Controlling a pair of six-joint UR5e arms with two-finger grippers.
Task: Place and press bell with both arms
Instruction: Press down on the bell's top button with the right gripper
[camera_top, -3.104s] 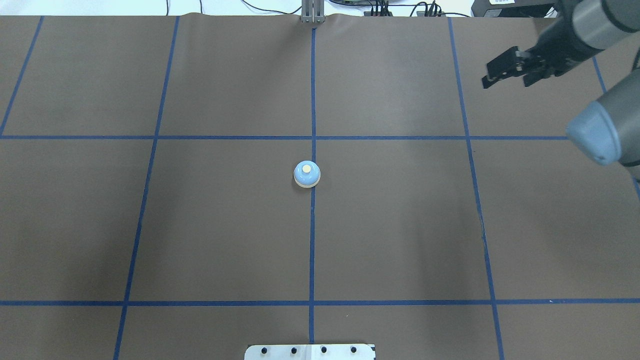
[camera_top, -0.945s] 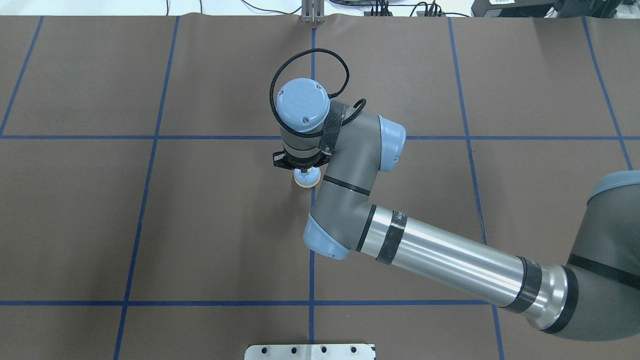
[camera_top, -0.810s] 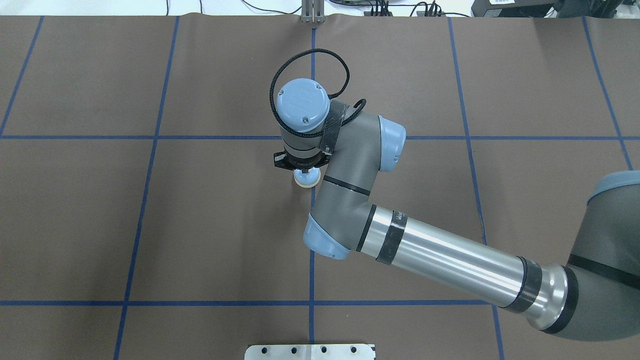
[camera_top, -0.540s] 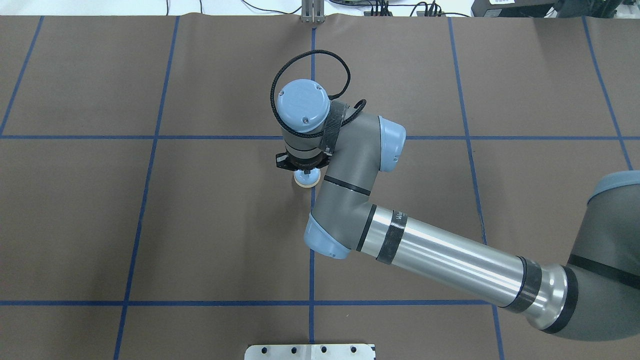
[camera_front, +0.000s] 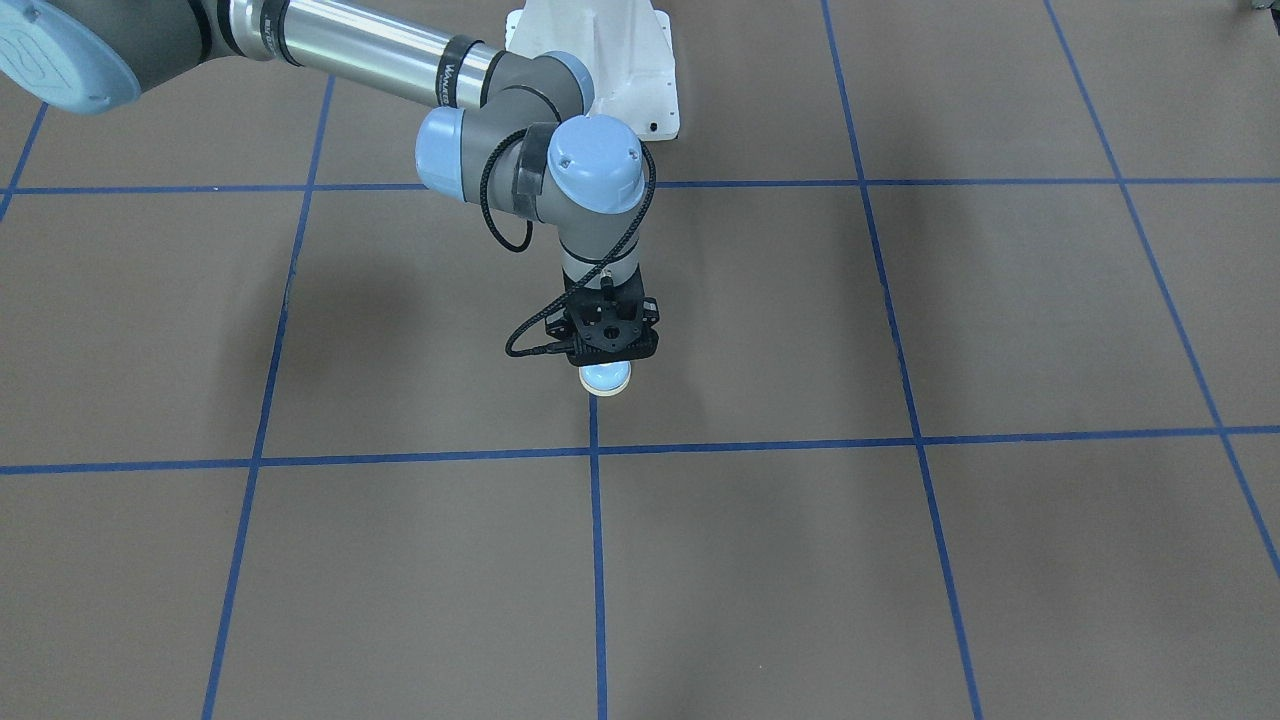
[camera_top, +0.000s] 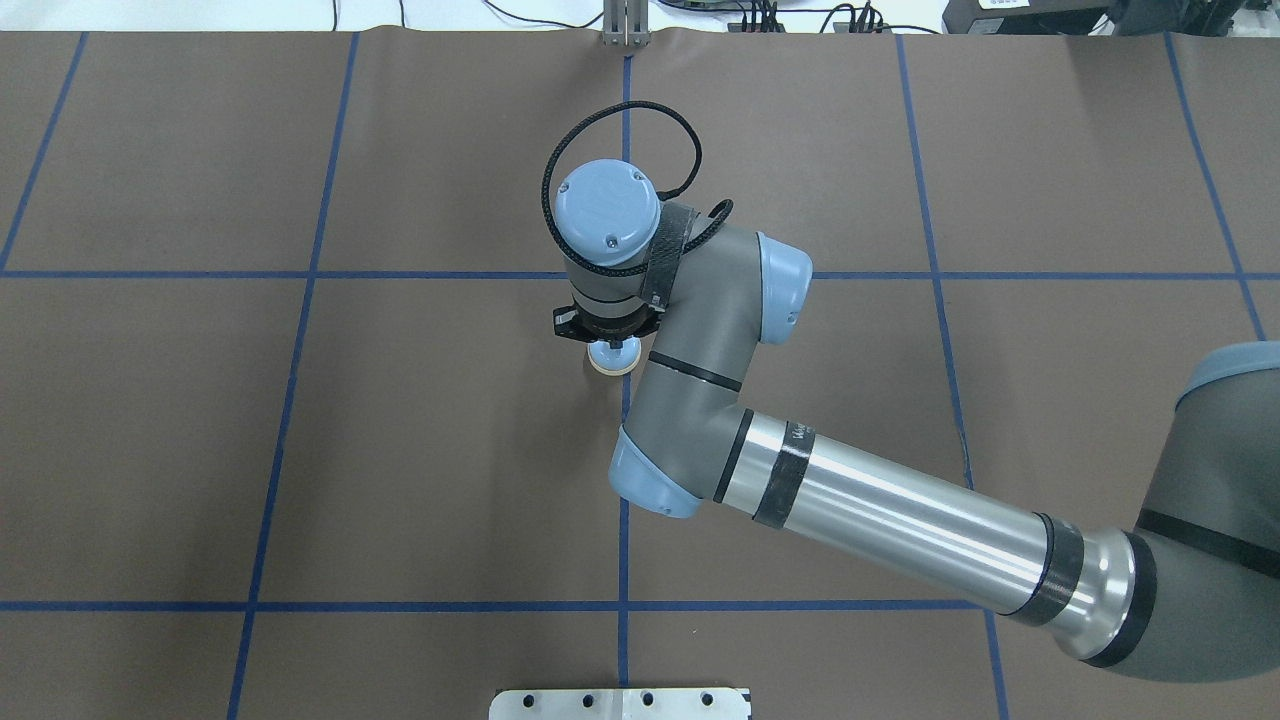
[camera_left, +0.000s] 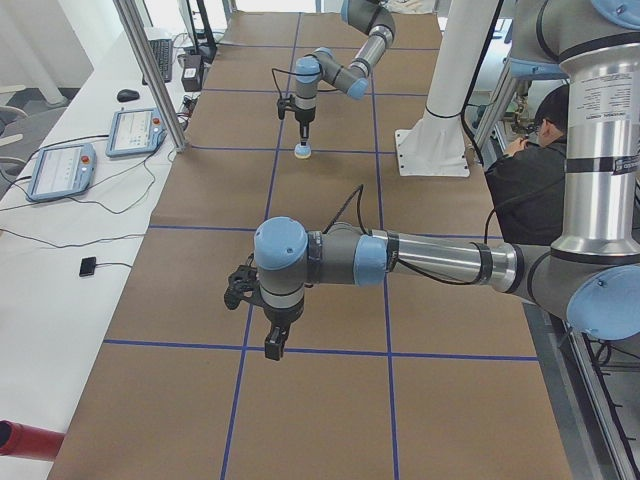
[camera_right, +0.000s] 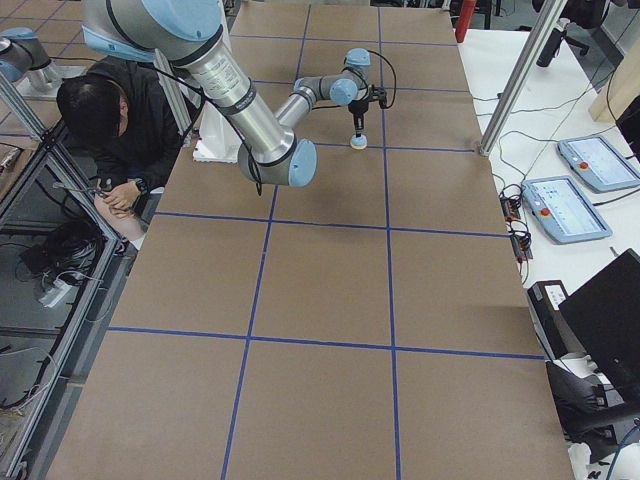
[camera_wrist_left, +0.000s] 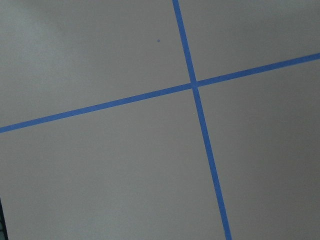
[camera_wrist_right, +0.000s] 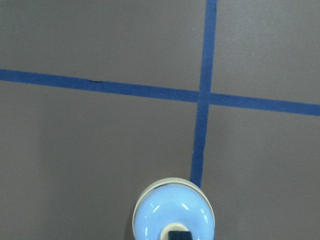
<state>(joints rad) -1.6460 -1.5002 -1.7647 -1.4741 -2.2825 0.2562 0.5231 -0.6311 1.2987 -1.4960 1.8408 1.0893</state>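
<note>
You find the bell (camera_top: 613, 360) upright near the middle of the counter (camera_top: 400, 450), well apart from every edge, its cream base touching a blue tape line (camera_top: 623, 480) and its dome light blue. The right arm (camera_top: 860, 510) bends over it. The right tool (camera_wrist_right: 174, 234) points straight down, clenched, its tip on the cream button. The left tool (camera_left: 272, 345) hangs downward toward the counter's left edge; you cannot tell its state.

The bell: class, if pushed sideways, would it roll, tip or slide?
Probably slide: the bell sits flat on a wide round base. Tipping seems unlikely, as it is low. The glossy dome might slip in a pinch.
</note>
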